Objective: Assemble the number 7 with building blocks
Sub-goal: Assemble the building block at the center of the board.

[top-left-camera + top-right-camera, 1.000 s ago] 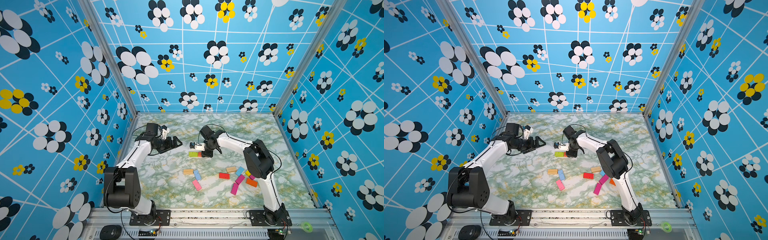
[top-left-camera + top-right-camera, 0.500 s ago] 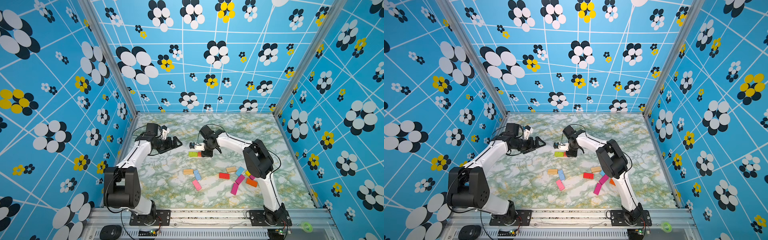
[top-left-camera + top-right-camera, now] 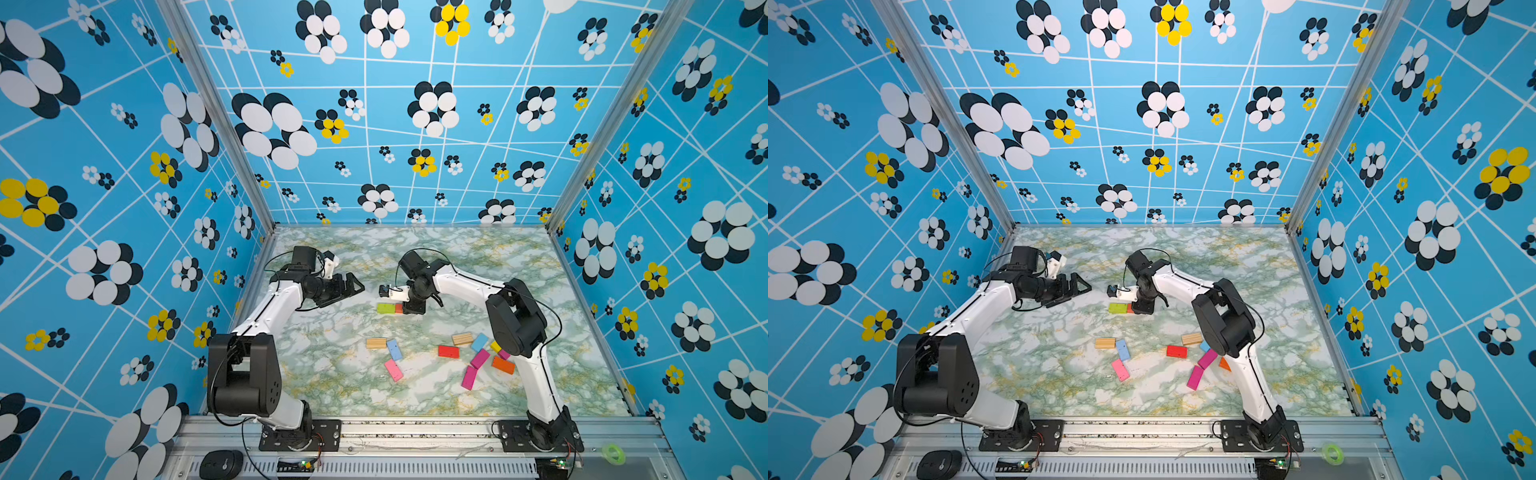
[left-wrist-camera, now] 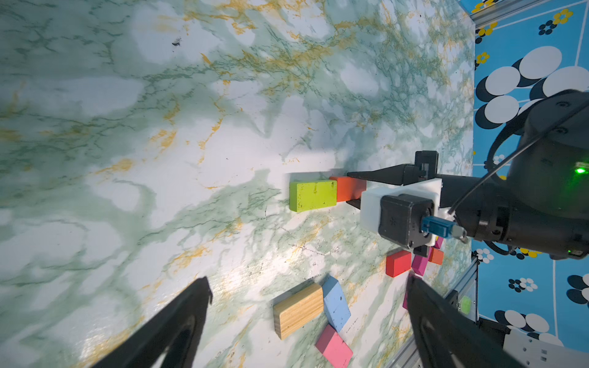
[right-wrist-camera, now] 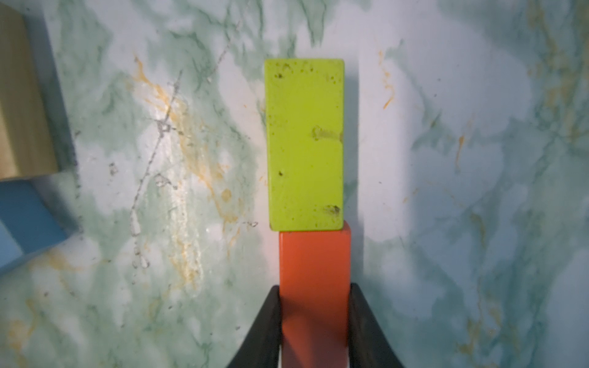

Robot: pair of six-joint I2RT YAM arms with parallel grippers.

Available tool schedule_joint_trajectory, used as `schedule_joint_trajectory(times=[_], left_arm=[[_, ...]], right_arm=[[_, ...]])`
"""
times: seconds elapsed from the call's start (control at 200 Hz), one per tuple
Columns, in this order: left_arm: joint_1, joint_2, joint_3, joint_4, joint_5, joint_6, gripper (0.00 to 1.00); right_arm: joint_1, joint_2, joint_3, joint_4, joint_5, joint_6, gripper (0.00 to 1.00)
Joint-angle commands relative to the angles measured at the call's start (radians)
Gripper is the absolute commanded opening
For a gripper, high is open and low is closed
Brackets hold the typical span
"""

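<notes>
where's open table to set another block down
Widest bare patch: the far strip of table between the back wall and both arms. Also open: near-left, between the left arm and the pink block. Crowded: the pile around the red block by the right arm, and the green block where the right gripper holds the orange block.

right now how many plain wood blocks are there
2: one plain wooden block beside a light blue block, another wooden block near the right arm; more may hide behind it.
</notes>
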Motion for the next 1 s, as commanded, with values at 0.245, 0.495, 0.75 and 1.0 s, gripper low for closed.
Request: schedule_joint_trajectory(times=[0.245,0.495,0.75,1.0], left_arm=[[-0.007,0.002,0.003,-0.018,-0.005,0.017,0.99],[-0.008,0.004,0.003,-0.019,-0.005,0.016,0.99],[-0.007,0.004,0.003,-0.014,-0.002,0.017,0.99],[-0.007,-0.013,-0.005,-0.002,-0.006,0.015,0.99]], right_arm=[[0.012,0.036,0.001,-0.076,-0.042,0.028,0.29],[0.012,0.046,-0.001,-0.061,-0.038,0.036,0.44],[0.002,-0.026,-0.076,0.067,-0.031,0.106,0.99],[-0.033,-0.308,-0.245,0.337,0.007,0.331,0.99]])
